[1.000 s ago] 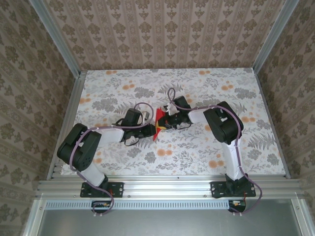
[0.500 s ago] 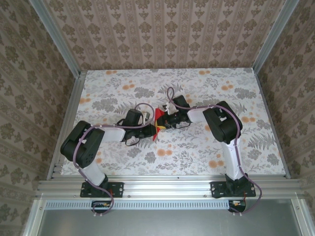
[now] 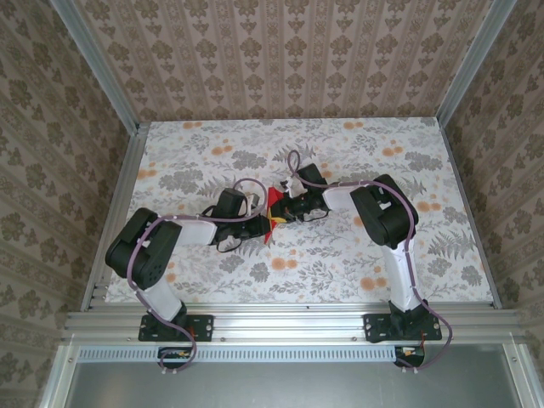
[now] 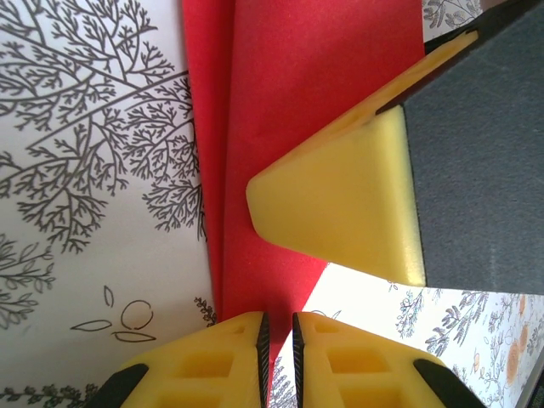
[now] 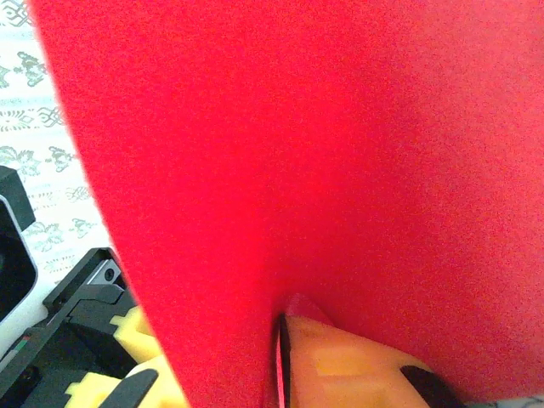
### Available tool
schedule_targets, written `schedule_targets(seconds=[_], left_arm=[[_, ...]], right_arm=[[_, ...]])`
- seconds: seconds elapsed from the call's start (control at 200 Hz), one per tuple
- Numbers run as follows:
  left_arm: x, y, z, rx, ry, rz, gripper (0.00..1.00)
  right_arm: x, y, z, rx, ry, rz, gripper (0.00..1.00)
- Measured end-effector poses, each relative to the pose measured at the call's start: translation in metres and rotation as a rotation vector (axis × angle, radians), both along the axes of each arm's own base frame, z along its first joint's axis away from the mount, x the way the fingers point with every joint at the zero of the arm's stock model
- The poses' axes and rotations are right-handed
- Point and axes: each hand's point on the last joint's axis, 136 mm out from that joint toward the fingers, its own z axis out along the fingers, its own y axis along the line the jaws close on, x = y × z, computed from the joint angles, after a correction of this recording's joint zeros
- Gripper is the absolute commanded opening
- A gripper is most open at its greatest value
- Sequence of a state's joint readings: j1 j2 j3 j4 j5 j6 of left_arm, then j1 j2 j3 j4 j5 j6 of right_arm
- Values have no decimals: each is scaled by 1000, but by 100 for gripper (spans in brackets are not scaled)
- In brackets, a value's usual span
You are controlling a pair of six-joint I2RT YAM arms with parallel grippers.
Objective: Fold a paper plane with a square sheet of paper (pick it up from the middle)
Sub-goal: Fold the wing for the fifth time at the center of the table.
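The red sheet of paper (image 3: 273, 201), folded into a narrow creased shape, stands up off the table's middle between both grippers. My left gripper (image 3: 261, 223) comes at it from the left. In the left wrist view the paper (image 4: 280, 102) runs down into the left gripper (image 4: 278, 316), whose jaws stand slightly open around its lower tip. A yellow finger (image 4: 340, 204) of the right gripper presses against the paper's side. My right gripper (image 3: 280, 210) reaches in from the right. In the right wrist view the paper (image 5: 297, 153) covers one finger, and the right gripper (image 5: 280, 333) pinches it.
The floral tablecloth (image 3: 340, 263) lies around the arms. Metal rails (image 3: 289, 321) run along the near edge, and patterned walls enclose the other sides. The left gripper's black and yellow body (image 5: 93, 340) sits close beside the right gripper.
The left arm's elbow has shifted a little to the right. The right gripper has stayed in place. Both stay on the paper.
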State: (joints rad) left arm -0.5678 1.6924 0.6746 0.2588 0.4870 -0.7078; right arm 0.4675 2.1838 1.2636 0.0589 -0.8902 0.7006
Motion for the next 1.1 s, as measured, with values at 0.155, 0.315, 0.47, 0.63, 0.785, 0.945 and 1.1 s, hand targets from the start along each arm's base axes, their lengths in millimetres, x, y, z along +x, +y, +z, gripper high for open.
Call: schedule_targets(seconds=[0.155,0.315,0.47,0.63,0.785,0.945,1.1], left_arm=[[0,0,-4,4,6,0,13],[0,0,-5,5,8,1,10],[0,0,-6,7,9,0,7],[-1,-2,-7,28,5,-2,3],[-1,-4,-8,67,-2,-4,0],[-1,-4,-9,90,-9,-5,0],[-1,-6,-9,98,-15,-7,0]], right_arm=[[0,-1,-2,-11,2,-1,9],[1,-1,-3,-19,-1,-1,9],[1,-2,-3,-24,0,-1,9],[1,-2,-3,-25,1,-1,9],[1,-2,-4,-28,0,-1,10],[2,-2,-1,-29,-1,-2,15],[5,-5,4,-67,-9,-28,23]])
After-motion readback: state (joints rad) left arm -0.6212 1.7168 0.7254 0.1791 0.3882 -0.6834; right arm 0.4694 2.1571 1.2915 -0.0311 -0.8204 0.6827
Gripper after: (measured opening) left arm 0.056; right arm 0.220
